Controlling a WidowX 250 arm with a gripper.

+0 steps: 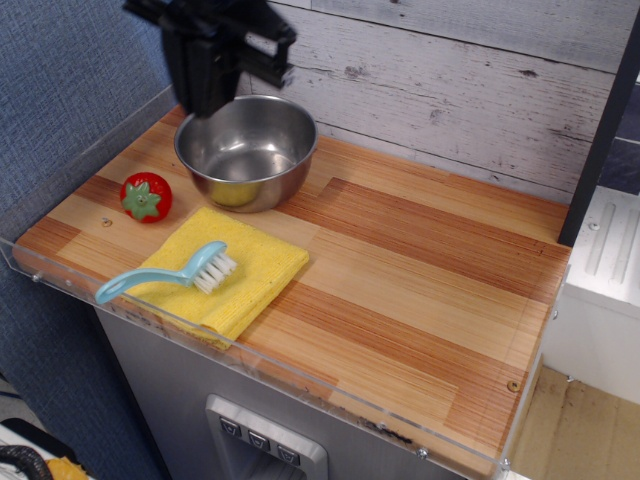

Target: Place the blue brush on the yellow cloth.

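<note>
**Brush lying on cloth, arm raised at rear**

Far left: red strawberry toy [146, 196] on the wooden counter [420, 260]. Next, blue brush [170, 273] lies across the yellow cloth [245, 268], bristle head on the cloth, handle tip poking past its left edge. Behind the cloth, steel bowl [247, 150]. Above the bowl's rear rim hangs the black gripper [205, 75], holding nothing; jaw spread cannot be told.

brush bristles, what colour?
Whitish, on the light-blue blue brush lying on the yellow cloth; the observation.image view shows it.
</note>
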